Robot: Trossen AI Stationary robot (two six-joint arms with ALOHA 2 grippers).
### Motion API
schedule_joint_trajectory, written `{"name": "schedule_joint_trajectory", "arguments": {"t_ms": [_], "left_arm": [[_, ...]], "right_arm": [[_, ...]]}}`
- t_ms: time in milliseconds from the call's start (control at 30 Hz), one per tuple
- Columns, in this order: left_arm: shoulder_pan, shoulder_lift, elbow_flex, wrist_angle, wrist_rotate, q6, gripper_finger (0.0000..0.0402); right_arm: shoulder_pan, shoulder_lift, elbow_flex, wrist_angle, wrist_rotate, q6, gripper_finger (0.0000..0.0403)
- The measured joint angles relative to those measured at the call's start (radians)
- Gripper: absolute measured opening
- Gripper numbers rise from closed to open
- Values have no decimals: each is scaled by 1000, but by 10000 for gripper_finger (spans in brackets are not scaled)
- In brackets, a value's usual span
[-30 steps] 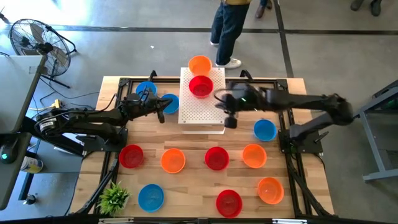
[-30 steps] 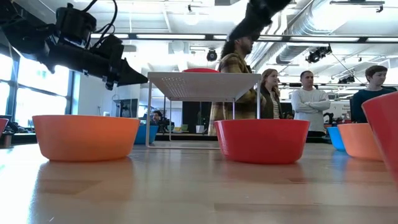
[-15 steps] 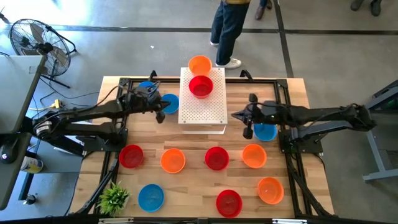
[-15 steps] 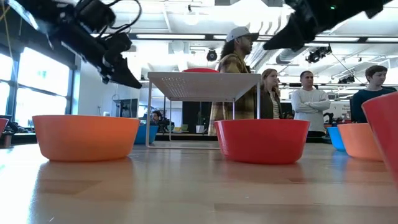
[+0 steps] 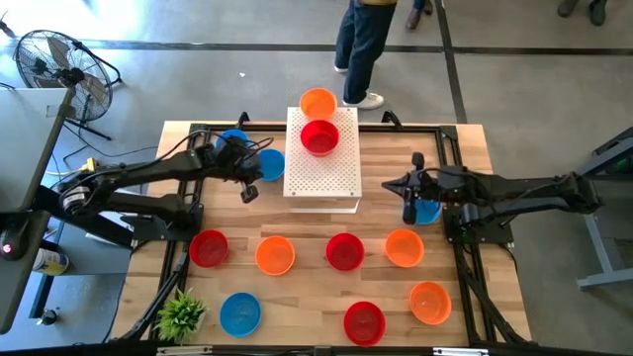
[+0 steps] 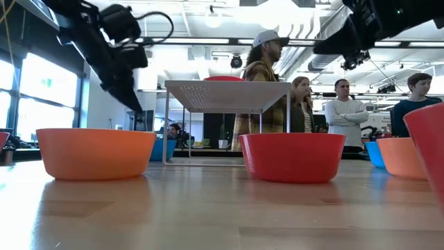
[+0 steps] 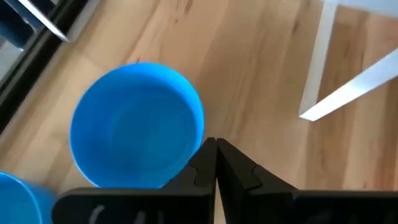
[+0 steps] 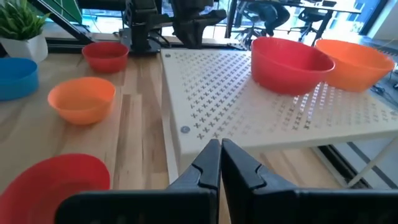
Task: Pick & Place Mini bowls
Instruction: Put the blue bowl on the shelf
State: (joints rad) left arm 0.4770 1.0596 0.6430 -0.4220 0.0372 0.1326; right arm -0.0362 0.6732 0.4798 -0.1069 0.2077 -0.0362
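While closed, left end effector (image 7: 216, 163) beside blue bowl (image 7: 137, 124)

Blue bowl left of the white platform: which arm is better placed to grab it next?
Left. The left gripper hangs right beside that blue bowl, fingers shut. The right gripper is across the white platform, by another blue bowl.

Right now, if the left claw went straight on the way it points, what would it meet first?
Probably the blue mini bowl directly below: the shut left claw points down at its rim nearest the white platform. Depth is unclear; it could just miss.
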Motion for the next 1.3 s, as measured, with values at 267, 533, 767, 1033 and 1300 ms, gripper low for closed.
{"name": "schedule_joint_trajectory", "arguments": {"t_ms": [267, 533, 767, 1033, 1300], "left_arm": [[0, 133, 0, 34, -45, 9, 124], [0, 276, 0, 104, -52, 73, 154], [0, 308, 0, 97, -42, 58, 36], [-64, 245, 69, -94, 95, -147, 7], [-295, 229, 68, -210, 79, -474, 3]], "right_arm": [[0, 0, -24, 20, 0, 3, 2], [0, 0, -24, 23, -1, -6, 1], [0, 0, -24, 23, -1, -8, 2], [0, 0, -23, 22, -1, -16, 2], [-1, 0, -23, 22, -1, -36, 2]]}}
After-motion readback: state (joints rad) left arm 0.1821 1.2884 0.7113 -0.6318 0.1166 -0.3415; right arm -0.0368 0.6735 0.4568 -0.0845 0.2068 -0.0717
